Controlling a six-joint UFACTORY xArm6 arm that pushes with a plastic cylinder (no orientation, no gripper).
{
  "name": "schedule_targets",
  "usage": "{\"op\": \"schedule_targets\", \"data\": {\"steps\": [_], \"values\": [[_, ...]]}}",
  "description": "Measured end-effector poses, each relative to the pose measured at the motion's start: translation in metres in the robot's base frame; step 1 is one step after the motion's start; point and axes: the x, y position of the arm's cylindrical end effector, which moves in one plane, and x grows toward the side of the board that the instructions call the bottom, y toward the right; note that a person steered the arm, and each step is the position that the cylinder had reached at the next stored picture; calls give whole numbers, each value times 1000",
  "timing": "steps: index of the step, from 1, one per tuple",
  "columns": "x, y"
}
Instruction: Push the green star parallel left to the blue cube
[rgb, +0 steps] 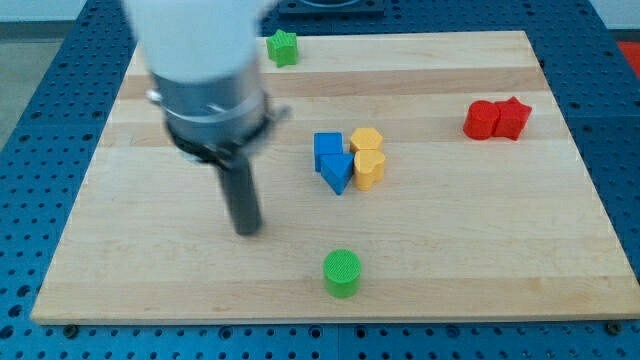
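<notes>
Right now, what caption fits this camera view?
My tip sits left of the blue cube, far below the green star.

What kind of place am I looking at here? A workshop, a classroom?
Probably a robotics lab bench. A wooden board lies on a blue perforated table, small coloured blocks like the green star and blue cube sit on it, and my tip touches none.

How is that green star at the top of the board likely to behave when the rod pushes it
The green star looks small and solid, so it probably slides flat on the wooden board rather than tipping. Its points may make it spin under an off-centre push. It sits at the board's top edge, so it could slip off. My tip is well below it.
</notes>
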Motion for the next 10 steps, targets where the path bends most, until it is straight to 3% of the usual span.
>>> {"op": "schedule_targets", "data": {"steps": [1, 2, 4, 6, 8, 10], "values": [[-79, -74], [-173, -91], [-268, -80], [-309, -30], [-312, 55], [-293, 76]]}}
